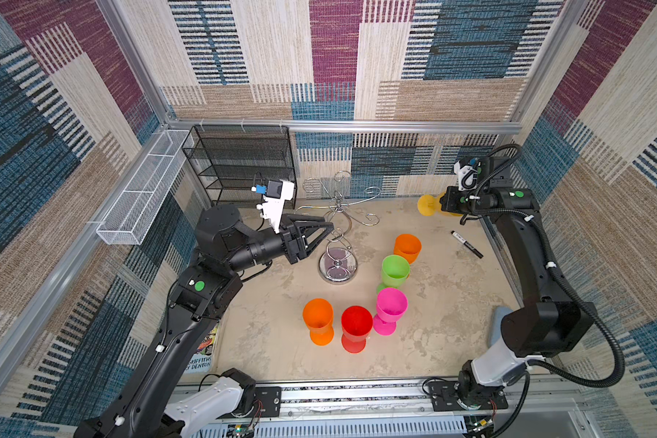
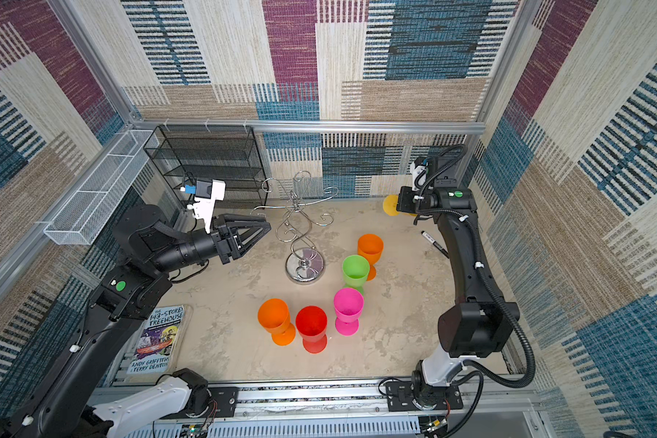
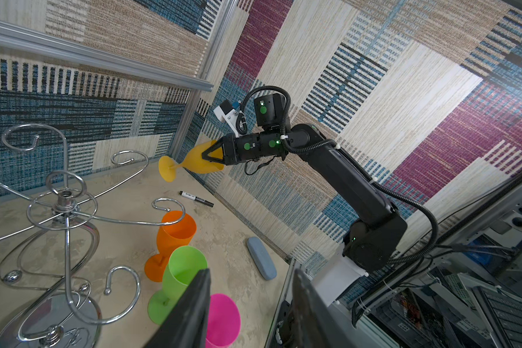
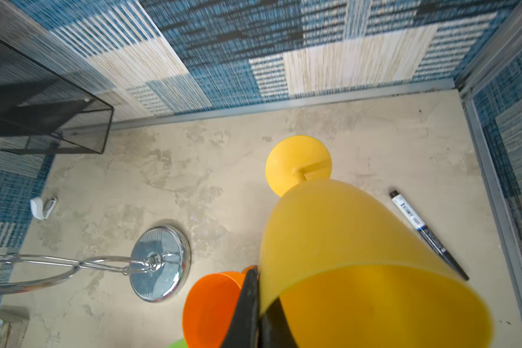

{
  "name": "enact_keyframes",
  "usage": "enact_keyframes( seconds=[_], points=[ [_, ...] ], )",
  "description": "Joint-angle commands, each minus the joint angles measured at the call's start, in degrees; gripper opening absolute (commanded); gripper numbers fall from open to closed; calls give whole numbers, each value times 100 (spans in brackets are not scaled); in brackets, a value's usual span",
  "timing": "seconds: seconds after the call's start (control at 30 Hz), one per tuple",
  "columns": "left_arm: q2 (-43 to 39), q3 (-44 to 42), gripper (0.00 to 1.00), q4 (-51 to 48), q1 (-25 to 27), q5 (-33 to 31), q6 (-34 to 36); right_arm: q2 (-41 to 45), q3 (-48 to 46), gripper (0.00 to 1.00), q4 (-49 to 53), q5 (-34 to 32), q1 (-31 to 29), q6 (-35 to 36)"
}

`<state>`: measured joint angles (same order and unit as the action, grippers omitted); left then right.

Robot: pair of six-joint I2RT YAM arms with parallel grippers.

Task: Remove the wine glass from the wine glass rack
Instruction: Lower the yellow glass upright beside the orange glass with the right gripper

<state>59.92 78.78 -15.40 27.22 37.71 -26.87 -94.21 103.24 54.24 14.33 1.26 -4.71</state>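
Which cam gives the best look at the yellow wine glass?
Left wrist: the yellow wine glass shows nearly whole, foot, stem and bowl, with the right tool shut on its rim. Right wrist is too close; the bowl runs off frame. In both top views the arm hides most but its foot.

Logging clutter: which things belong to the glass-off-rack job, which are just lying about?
Job: wine glass rack; yellow wine glass, gripped off it; standing glasses: far orange, green, pink, red, near orange.
Lying about: marker; book; grey case; black mesh shelf; white mesh basket.
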Motion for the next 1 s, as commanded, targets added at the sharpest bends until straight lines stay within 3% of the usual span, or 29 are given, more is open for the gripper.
enact_keyframes(
  seconds=[0.0,0.53,0.97],
  points=[
    [-24,-77,47,89,-6,189,99,-132,-97,0,376,-260,-8,263],
    [20,-320,47,353,-6,624,-55,-1105,-146,0,798,-1062,-670,348],
    [151,-354,47,413,-6,778,-116,-1464,18,0,790,-1004,-758,370]
  ],
)
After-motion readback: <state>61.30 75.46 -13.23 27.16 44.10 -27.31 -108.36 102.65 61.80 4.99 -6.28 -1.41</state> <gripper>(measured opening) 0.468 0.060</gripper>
